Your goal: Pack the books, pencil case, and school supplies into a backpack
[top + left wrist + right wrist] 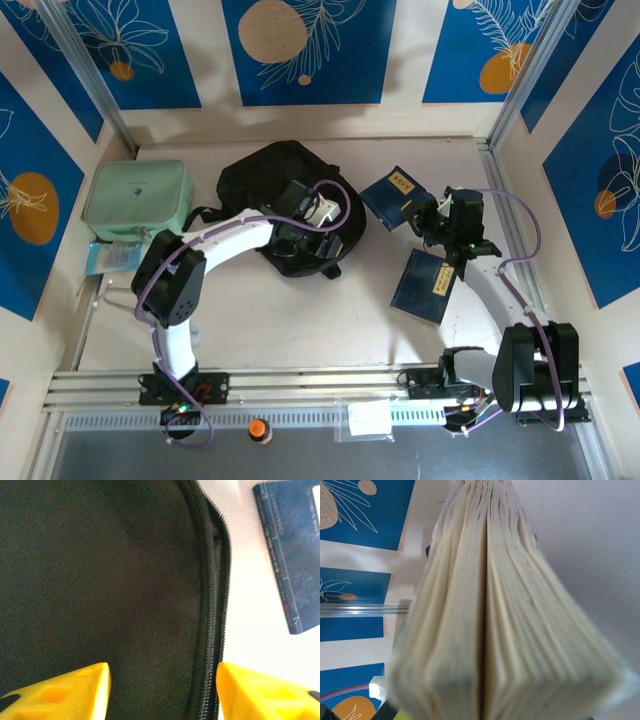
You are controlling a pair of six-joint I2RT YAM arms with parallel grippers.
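Note:
The black backpack [285, 190] lies at the back middle of the table. My left gripper [300, 230] hovers over it, open. In the left wrist view its yellow fingertips [75, 692] stand apart astride the backpack's fabric [100, 580] and zipper edge [212, 630]. A dark blue book [292, 555] lies to the right of that edge. My right gripper [430, 220] is shut on a dark blue book [393, 196], lifted beside the backpack. Its cream page edges [490, 630] fan out in the right wrist view. A second book [425, 285] lies flat on the table.
A mint-green soft case [138, 195] sits at the back left, with a pale blue packet [110, 255] in front of it. Walls close in on three sides. A small orange object [258, 429] and a white label [368, 418] lie on the front rail.

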